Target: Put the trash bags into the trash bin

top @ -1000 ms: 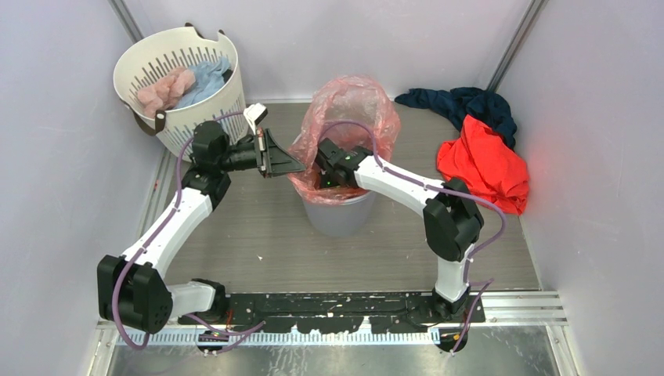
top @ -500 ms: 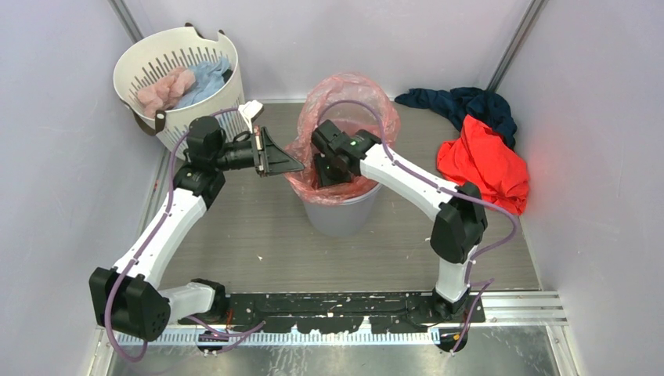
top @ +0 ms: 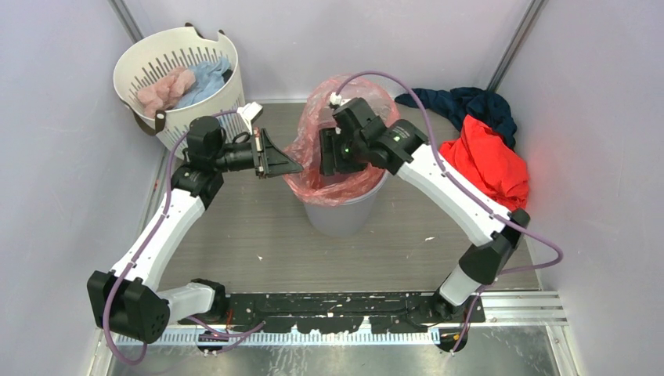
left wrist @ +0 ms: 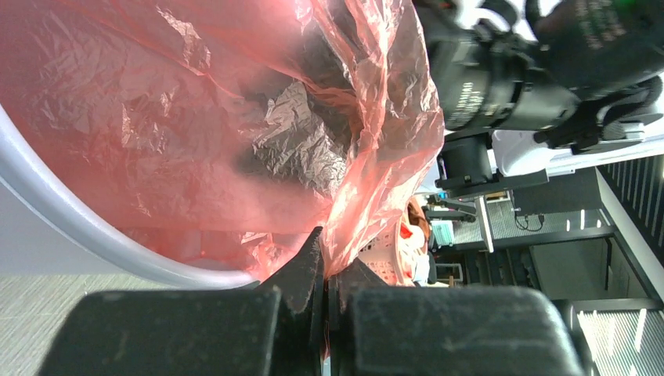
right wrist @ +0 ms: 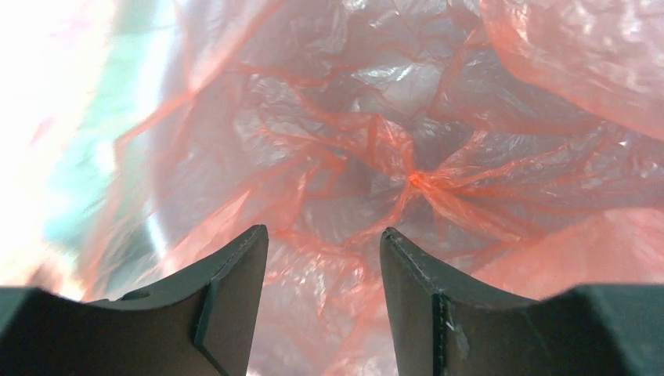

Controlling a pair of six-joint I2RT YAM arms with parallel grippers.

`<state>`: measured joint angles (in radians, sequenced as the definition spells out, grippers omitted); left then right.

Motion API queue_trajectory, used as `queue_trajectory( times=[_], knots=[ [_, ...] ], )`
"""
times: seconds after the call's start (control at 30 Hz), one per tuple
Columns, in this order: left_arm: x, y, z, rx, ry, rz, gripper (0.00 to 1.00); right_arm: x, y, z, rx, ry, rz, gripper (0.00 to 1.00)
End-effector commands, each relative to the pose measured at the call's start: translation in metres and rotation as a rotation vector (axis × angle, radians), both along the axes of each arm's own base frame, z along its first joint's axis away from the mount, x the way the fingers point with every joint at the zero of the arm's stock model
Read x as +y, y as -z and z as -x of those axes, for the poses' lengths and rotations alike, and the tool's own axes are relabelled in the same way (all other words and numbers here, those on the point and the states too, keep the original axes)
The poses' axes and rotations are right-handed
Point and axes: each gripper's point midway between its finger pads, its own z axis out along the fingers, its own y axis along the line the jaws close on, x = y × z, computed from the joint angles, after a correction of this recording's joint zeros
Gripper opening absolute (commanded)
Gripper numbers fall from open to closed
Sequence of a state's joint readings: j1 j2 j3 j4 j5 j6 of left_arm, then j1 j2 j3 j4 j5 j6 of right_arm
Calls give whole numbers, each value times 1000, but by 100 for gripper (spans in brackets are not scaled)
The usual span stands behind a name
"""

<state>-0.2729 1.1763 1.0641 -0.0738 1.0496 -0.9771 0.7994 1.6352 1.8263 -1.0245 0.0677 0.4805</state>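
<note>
Upright near the middle of the tabletop [top: 258, 227], toward the far edge: bin [top: 341, 213], with the bag [top: 348, 98] in it. Red film down inside, spilling out over the near and left rim and ballooning up above the far rim.

Clamped shut on the bag's left edge: left end effector [top: 283, 166], just left of the bin, about level with its rim. In the left wrist view, fingertips [left wrist: 309, 262] pressed together with a fold of film pinched between them, and the bin's pale rim curving past on the left.

Spread apart and gripping nothing: right end effector [top: 326, 157], over the bin mouth, inside the raised film. In the right wrist view, both fingers [right wrist: 235, 270] apart, with only crinkled film beyond the gap, creases gathering to a point deep in the bag.

At the far left corner: slotted white basket [top: 125, 59] holding pink cloth [top: 160, 90] and blue cloth [top: 205, 82]. Along the far right edge, well apart from the bin: dark blue garment [top: 462, 102], with red garment [top: 485, 168] touching its near side.
</note>
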Motion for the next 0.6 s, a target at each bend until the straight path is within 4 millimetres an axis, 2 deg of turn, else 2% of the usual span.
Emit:
queue_trajectory(
  times=[0.0, 0.1, 0.3, 0.47, 0.57],
  knots=[
    [1, -23, 4, -91, -1, 6, 0, 0, -72, 11, -133, -27, -174, 61],
    [2, -23, 5, -90, -2, 3, 0, -6, -86, 17, -141, -21, -192, 58],
    [4, -24, 9, -94, -9, 0, 0, -31, -79, 25, -105, 44, -108, 43],
    [6, -24, 15, -94, -14, 0, 0, -43, -76, 43, -61, 56, -105, 40],
    [6, -26, 18, -99, -14, 0, 0, -56, -89, 49, -88, 87, -118, 47]
  ],
)
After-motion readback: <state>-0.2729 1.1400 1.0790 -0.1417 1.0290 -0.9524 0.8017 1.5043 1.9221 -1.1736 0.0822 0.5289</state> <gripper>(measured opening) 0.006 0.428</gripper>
